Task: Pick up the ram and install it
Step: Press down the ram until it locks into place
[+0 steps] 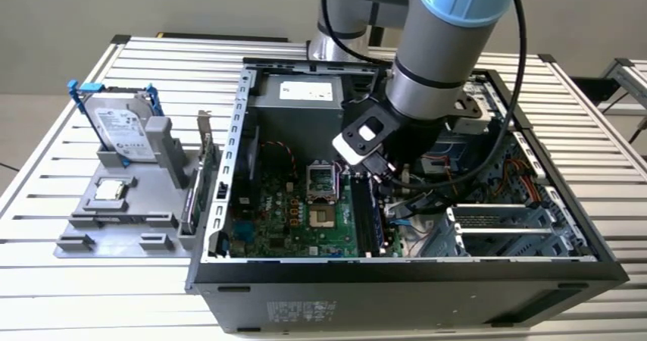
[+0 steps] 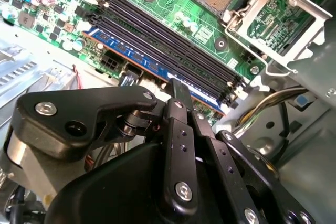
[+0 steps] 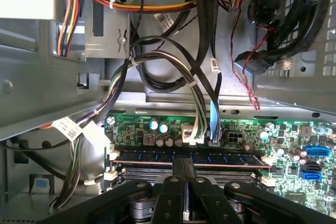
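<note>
The ram lies along the outermost of the black memory slots on the green motherboard, on the side towards the drive bays, and looks seated or nearly so; whether its end clips have latched I cannot tell. In the first wrist view the ram runs edge-on just below the power plugs. The gripper stands over the stick's middle, its fingers pressed together into one narrow blade whose tip touches or hangs just above the stick's top edge.

The risk, as I judge it, is uneven seating: pushing at one point could leave an end high and a clip open, or a tilted stick could bind in the slot. The loose cables hang close by. The computer case sits on the slatted table, near its front edge.
</note>
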You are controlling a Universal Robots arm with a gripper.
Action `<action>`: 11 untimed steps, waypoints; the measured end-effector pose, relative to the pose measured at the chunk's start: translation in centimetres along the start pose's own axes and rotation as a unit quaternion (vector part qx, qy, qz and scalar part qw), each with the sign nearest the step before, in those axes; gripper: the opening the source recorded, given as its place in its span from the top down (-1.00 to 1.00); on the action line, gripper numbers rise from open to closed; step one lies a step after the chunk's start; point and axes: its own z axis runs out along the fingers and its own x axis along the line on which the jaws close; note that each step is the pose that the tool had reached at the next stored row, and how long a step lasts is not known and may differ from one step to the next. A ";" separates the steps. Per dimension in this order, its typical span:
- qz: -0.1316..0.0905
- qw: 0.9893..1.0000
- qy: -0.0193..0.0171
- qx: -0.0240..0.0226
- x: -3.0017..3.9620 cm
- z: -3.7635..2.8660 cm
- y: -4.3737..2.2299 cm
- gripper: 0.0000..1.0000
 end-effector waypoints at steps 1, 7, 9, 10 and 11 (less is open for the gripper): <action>0.000 1.000 0.000 0.000 0.00 -0.15 -0.01 1.00; 0.000 1.000 0.000 0.000 -0.01 -0.92 -0.03 1.00; 0.000 1.000 0.000 0.000 -0.02 -1.44 -0.04 1.00; 0.000 1.000 0.000 0.000 -0.02 -1.55 -0.05 1.00; 0.000 1.000 0.000 0.000 -0.02 -1.67 -0.05 1.00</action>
